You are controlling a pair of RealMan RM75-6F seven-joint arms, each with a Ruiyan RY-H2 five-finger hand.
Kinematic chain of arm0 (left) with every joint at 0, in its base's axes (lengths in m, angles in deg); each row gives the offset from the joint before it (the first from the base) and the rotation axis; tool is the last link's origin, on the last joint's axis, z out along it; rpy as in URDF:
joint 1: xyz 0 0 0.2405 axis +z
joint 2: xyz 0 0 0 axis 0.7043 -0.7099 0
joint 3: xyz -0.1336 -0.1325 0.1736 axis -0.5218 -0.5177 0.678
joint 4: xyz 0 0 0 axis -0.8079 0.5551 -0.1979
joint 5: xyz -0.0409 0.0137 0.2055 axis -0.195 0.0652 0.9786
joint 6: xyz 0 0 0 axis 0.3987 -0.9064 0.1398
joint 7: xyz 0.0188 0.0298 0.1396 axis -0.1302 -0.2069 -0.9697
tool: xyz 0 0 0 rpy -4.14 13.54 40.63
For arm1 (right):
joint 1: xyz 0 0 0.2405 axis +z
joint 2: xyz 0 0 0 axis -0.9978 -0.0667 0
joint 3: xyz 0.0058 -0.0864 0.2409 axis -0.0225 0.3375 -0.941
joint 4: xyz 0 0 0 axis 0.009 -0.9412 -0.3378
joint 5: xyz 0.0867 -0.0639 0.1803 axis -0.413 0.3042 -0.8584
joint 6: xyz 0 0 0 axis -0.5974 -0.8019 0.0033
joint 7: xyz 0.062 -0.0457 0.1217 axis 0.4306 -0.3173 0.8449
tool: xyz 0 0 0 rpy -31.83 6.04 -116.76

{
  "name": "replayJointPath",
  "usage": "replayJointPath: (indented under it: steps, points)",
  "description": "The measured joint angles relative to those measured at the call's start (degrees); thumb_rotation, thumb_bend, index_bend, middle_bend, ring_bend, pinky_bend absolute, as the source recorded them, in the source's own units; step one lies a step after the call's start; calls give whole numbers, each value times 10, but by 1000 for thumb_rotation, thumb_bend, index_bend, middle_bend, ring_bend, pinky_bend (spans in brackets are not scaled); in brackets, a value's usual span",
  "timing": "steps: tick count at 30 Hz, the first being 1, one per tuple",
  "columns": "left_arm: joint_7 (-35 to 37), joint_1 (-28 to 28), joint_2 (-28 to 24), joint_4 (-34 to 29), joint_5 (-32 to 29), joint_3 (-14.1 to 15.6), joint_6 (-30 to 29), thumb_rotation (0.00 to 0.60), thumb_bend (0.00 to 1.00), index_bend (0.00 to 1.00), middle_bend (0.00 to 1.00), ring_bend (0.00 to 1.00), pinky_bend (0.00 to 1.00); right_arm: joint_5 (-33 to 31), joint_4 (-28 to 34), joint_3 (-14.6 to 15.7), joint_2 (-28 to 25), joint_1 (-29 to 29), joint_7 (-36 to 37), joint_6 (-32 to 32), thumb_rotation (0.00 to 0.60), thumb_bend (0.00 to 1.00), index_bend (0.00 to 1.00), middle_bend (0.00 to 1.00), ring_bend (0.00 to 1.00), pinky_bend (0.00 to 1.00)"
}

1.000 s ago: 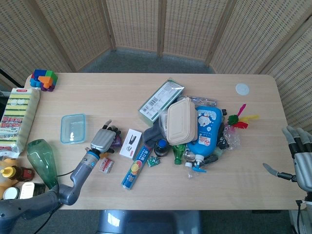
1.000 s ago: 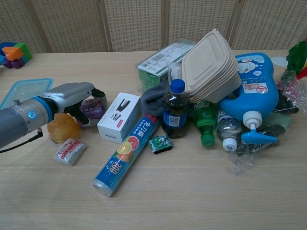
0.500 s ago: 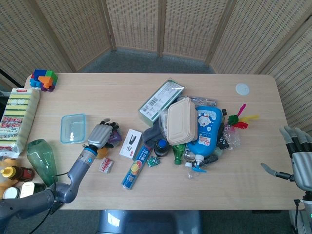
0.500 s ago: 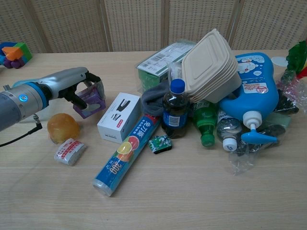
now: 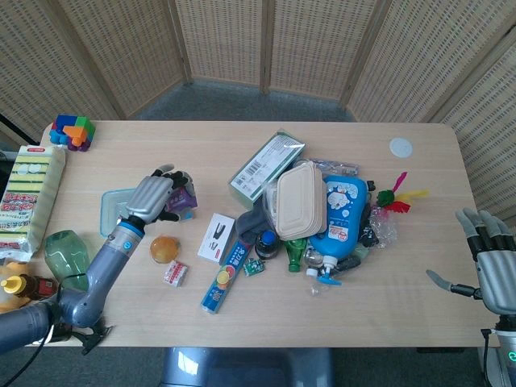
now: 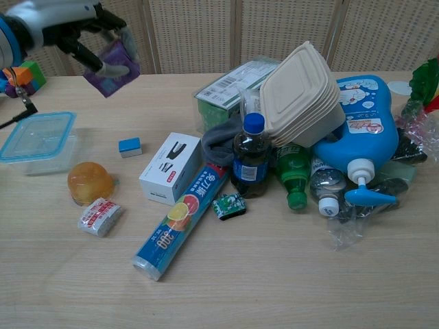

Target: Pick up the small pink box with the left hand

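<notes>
Currently, status as I read it from the controls:
Left hand [image 6: 68,31]: fingers wrapped around the small pink box [image 6: 110,67]; I hold it in a firm-looking grasp.
Box position: clear of the table [image 6: 274,274], raised above its left part, to the right of the blue container [image 6: 38,140].
Right hand [image 5: 488,262]: fingers spread, holding nothing, beyond the table's right edge.
Done: grasp and lift.
Left: I judge nothing essential; only keeping the hold steady.

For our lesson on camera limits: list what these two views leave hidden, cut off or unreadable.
- Small pink box, chest view: motion-blurred, partly covered by the left robot hand; its label is unreadable.
- Left robot hand, chest view: arm cut by the left edge.
- Right robot hand: absent from chest view.
</notes>
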Motion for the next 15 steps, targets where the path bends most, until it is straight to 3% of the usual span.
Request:
replayJointPath:
  steps: [6,15]
  points:
    - [-17,-9,-71,-57,-21,-31,-12,600,405,438,466,503,128,1,-1,-1,2,3,0,3,266,165,0,33,0,0]
    - [15,-26,-105,-70,-23,-51,-16,600,406,437,471,498,122,-1,0,-3,3,4,-2,4,265,166,0,34,0,0]
